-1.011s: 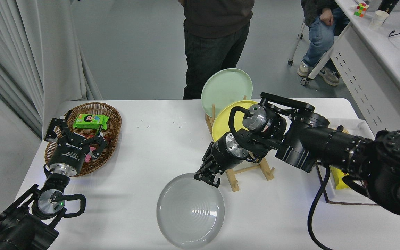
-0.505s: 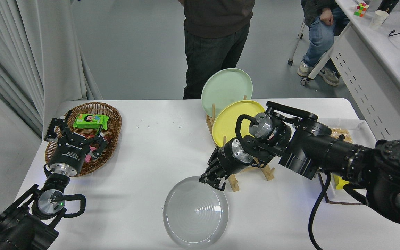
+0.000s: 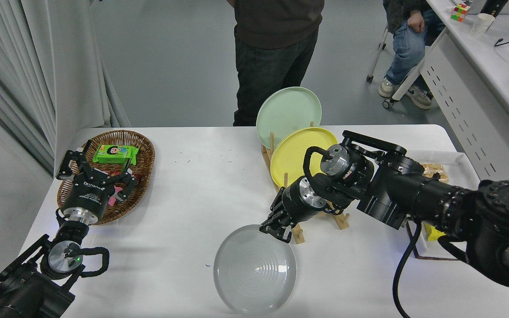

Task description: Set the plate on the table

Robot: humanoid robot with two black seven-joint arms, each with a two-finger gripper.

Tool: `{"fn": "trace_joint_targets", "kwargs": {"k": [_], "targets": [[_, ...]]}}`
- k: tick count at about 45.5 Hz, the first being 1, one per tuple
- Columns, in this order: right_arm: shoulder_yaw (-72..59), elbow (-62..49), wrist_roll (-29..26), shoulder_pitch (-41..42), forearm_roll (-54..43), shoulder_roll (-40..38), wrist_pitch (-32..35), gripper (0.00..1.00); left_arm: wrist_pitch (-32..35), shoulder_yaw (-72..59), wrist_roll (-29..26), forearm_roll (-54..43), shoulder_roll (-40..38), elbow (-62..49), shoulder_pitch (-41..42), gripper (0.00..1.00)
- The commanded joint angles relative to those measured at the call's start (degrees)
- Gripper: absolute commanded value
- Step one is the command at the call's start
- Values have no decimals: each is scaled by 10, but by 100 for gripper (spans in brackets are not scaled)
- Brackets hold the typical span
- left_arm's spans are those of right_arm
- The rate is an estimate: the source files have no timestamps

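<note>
- Plate (image 3: 254,269), light grey with ringed reflections, is at the near middle of the table (image 3: 201,190), just in front of the wooden rack (image 3: 301,221).
- My right gripper (image 3: 275,229) has its fingers closed on the plate's far rim, the arm reaching in from the right edge.
- Whether the plate lies flat on the white top or is still a little lifted, I cannot tell from this angle; it looks tilted slightly toward me.
- Behind my wrist, a yellow plate (image 3: 294,154) and a green plate (image 3: 287,110) stand upright in the rack, one behind the other.
- My left gripper (image 3: 97,170) is parked at the lower left, fingers spread, over the near edge of a wicker basket (image 3: 142,154) holding a green packet (image 3: 115,153).
- A person (image 3: 276,48) in dark clothes stands at the far side; another sits at the upper right beside a white desk (image 3: 480,88).
</note>
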Motion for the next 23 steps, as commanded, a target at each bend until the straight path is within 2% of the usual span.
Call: {"fn": "trace_joint_targets", "kwargs": {"k": [1, 23], "targets": [[19, -3, -23, 0, 3, 0, -14, 0, 0, 1, 1, 0, 0, 0, 0, 98], [20, -42, -41, 14, -5, 0, -28, 0, 0, 0, 0, 0, 0, 0, 0, 98]]}}
